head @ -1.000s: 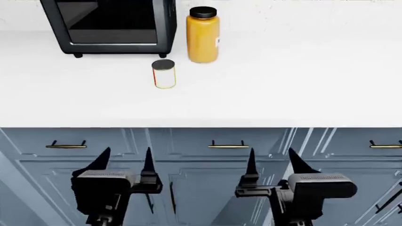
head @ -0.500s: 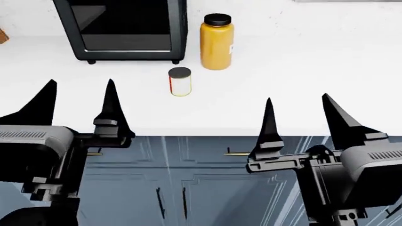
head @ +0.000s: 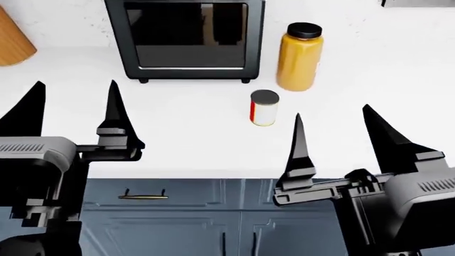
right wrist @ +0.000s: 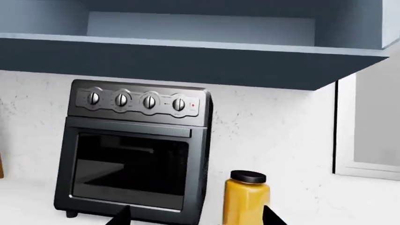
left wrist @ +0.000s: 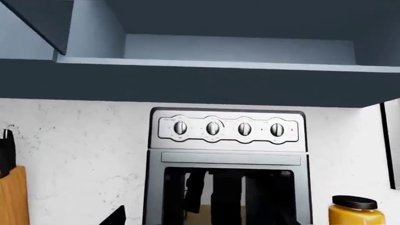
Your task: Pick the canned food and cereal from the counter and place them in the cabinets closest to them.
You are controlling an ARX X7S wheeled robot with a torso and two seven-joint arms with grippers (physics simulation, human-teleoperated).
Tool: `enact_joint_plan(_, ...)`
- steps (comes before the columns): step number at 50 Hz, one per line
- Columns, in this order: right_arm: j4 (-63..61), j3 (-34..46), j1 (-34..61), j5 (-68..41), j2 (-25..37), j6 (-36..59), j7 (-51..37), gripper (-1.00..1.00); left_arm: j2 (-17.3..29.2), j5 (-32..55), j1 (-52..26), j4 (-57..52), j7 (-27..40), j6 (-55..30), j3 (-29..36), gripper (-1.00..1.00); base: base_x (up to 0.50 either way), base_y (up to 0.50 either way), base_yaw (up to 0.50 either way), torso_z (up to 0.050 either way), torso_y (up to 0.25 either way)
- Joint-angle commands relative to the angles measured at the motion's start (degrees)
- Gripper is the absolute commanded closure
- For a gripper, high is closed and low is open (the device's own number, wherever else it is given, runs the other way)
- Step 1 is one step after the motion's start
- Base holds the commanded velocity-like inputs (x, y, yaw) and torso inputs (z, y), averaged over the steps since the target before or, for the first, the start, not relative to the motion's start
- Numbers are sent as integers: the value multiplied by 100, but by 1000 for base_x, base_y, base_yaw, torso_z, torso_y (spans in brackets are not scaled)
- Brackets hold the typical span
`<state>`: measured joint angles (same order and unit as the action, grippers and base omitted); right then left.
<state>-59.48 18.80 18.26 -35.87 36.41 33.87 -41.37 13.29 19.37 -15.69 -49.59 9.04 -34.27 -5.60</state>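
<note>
Standing upright, canned food [head: 263, 108] shows grey lid, red-yellow label.

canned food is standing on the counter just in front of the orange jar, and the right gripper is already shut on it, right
Not quite: the right gripper is open and empty, apart from the canned food. The head view shows it. The tin does stand on the counter just in front of the orange jar.

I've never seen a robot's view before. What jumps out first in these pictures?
Two black, open end effectors, left and right, loom empty over the plain white counter. Beyond them a small tin with a red, white and yellow label stands before a tall orange jar and a black countertop oven.
</note>
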Motion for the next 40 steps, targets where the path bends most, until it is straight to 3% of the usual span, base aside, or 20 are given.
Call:
enact_joint_plan(1,-37,650,360,-208,586,-286,-722,-100,48,62,-10,-41,65,-95,21,-100,359,418,0,0,0)
enact_joint_plan(13,107,1016,420,-217,857,-883,-863,-100,82,164,-2,-70,89,-164,44,-100,486,208,0,0,1)
enact_joint_plan(21,231,1100,617,-582,784,-756,-789,-100,110,218,1,-80,106,-182,54,-100,0,0,0,0,2)
enact_joint_plan(25,342,1269,960,-861,597,-186,-1030,-100,123,232,16,-82,109,-165,65,-100,0,0,0,0,0)
enact_joint_plan(40,1500,1236,1139,-1843,195,334,-1312,-100,166,289,25,-91,154,-150,91,-100,0,0,0,0,0)
